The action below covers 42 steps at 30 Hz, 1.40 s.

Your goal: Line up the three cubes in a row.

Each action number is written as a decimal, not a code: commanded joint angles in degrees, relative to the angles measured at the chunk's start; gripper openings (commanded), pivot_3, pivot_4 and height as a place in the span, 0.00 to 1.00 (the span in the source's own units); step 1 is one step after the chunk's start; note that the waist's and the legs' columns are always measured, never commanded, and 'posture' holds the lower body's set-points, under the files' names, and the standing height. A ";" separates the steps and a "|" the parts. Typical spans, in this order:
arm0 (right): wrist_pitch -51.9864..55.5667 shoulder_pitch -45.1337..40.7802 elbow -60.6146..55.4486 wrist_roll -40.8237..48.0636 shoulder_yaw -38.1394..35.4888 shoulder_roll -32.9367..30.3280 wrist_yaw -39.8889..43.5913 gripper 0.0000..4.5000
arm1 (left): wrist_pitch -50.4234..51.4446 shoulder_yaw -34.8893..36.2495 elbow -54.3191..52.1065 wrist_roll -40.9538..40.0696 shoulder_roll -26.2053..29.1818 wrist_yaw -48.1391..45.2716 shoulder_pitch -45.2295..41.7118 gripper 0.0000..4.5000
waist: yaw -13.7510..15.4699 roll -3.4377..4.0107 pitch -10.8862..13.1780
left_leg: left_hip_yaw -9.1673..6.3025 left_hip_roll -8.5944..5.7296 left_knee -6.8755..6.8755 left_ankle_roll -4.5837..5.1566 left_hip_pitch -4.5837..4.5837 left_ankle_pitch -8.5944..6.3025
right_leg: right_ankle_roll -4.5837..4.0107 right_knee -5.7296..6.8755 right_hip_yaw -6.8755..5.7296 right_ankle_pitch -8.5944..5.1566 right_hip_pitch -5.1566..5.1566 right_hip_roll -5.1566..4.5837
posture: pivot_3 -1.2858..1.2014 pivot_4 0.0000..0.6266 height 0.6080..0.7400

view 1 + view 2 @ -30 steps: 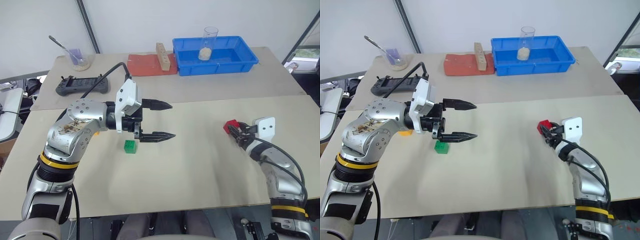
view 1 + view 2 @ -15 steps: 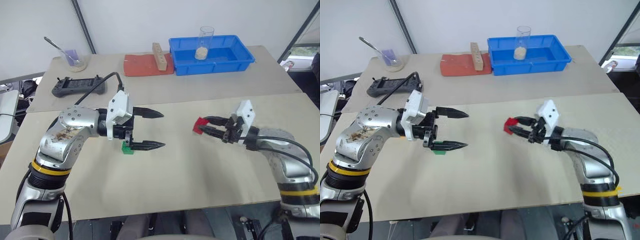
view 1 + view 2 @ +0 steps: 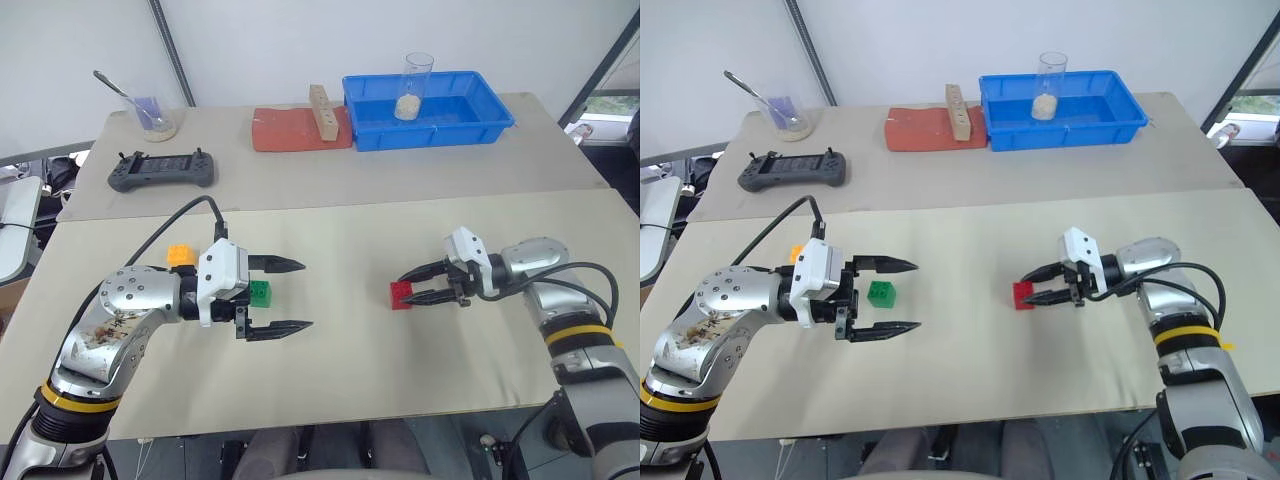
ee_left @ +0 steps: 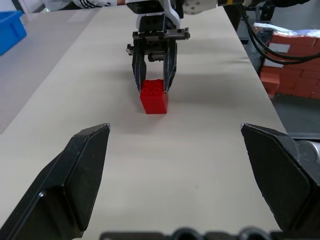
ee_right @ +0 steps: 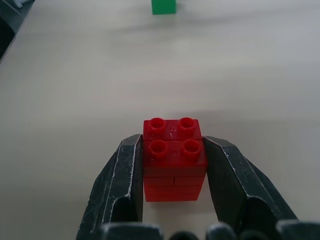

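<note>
right tool clamped on the red cube, fingers pressed against both its sides, studs up, cube low at the desk surface near the middle. left tool spread wide and holding nothing, held in the air above the desk, the green cube not between its fingers. orange-yellow cube just behind the left wrist, near the green one. red cube well apart from the other two.
</note>
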 commanded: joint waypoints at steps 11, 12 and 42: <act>-10.13 -4.70 9.89 -1.08 3.78 -1.39 2.91 0.31 | 1.55 -0.18 -3.28 -2.35 0.09 1.30 -0.24 1.00 | 0.03 0.00 0.00 | 0.00 0.00 0.00 -0.01 0.06 -0.01 | 0.00 0.01 0.00 0.00 0.05 0.01 | 0.52 0.24 1.00; -10.46 -5.06 10.62 -1.23 3.96 -1.50 2.91 0.31 | 1.69 -0.25 -3.34 -2.42 0.07 1.29 -0.29 1.00 | 0.05 0.00 0.00 | 0.00 0.00 0.00 -0.01 0.06 -0.01 | 0.00 0.01 0.00 0.00 0.05 0.01 | 0.52 0.24 1.00; 31.39 2.20 -38.15 16.32 -5.85 -3.44 -15.29 0.99 | 1.57 14.07 -10.52 4.48 -12.09 29.23 24.08 1.00 | 0.46 0.02 0.01 | 0.00 0.11 -0.02 -0.32 -0.02 -0.29 | -0.02 -0.01 0.10 0.00 -0.04 -0.17 | 0.52 0.24 1.00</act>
